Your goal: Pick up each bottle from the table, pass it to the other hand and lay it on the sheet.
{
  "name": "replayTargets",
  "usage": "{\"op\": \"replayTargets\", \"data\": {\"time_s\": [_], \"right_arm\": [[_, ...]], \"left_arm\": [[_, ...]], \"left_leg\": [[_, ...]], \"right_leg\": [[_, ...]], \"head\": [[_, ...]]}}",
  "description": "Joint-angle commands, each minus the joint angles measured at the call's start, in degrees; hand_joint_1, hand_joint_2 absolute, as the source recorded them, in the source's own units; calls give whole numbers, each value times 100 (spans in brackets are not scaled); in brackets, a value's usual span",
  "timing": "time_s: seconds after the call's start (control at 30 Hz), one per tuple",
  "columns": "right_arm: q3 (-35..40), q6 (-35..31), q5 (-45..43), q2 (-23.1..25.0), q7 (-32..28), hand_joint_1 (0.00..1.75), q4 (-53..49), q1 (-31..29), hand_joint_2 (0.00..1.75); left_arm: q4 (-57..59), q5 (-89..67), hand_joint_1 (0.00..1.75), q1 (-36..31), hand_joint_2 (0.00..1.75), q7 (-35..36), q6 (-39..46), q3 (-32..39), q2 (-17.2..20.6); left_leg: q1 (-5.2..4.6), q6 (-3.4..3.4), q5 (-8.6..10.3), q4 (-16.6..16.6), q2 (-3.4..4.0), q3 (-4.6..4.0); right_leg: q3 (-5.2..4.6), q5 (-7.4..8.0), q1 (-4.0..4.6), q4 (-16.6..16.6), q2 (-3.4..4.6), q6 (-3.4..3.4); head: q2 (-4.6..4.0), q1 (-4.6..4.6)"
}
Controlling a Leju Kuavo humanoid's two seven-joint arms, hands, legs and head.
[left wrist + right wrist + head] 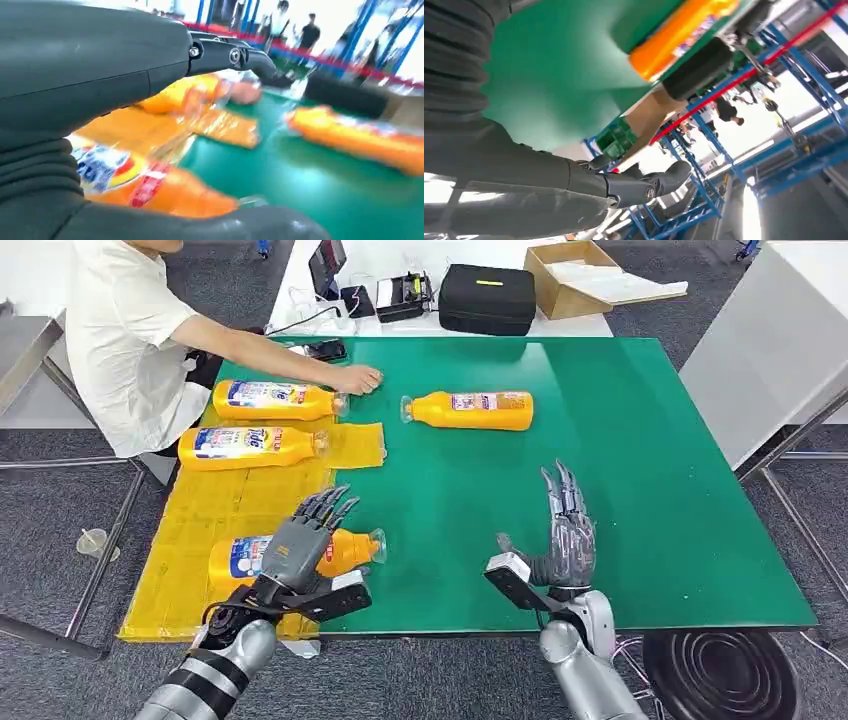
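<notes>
left hand (300, 545) hovers, fingers spread, over an orange plastic bottle (350, 548) whose label the left wrist view shows; right hand (565, 535) open, empty.

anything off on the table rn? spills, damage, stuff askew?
No spills or damage visible. One oddity: a person's hand reaches onto the green table, at the cap of the far bottle, inside the workspace.

Grey carpet floor (420, 680) all round. Green-topped table (640, 490) at centre. At 12 o'clock, a white table (440, 325) bearing a black case (487, 298), an open cardboard box (575, 275), a black device (403, 295). At 2 o'clock, a white tabletop (780, 350). At 10 o'clock, a seated person (125, 340). At 5 o'clock, a black ribbed coil (720, 675). Blue steel racking (724, 165), bright daylight behind.
</notes>
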Motion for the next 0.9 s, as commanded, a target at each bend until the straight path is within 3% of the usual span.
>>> {"op": "replayTargets", "data": {"time_s": [0.03, 0.2, 0.5, 0.63, 0.9], "right_arm": [[108, -246, 918, -666, 614, 0, 678, -292, 175], [169, 195, 1176, -896, 760, 0, 922, -451, 175], [180, 231, 1193, -884, 782, 0, 961, -498, 175], [459, 1089, 1334, -1124, 1130, 0, 1498, -975, 175], [858, 2984, 706, -1229, 1239, 0, 2468, -2138, 175]], "left_arm": [[-1653, 459, 0, 652, 175, -378, -29, -480, 43], [-1915, 653, 0, 741, 175, -334, -260, -767, 55], [-1882, 662, 0, 725, 175, -331, -254, -758, 60], [-1931, 889, 0, 774, 175, -459, -289, -748, 8], [-1895, 1422, 0, 679, 175, -577, -516, -834, -15]], "left_leg": [[4, 2, -19, 6, 17, 24], [0, 3, -13, 3, 9, 9], [1, 1, -13, -1, 16, 10], [3, 2, -20, 2, 25, 20], [-4, 4, -9, 4, 27, 0]], "right_leg": [[26, -13, 9, -3, 6, -22], [7, -8, 5, -3, 1, -14], [7, -5, 6, -4, 7, -17], [17, -8, 9, -5, 14, -21], [-6, 3, 0, 1, 19, -12]], "head": [[0, -2], [0, -2], [0, -2], [0, -2], [0, -2]]}}
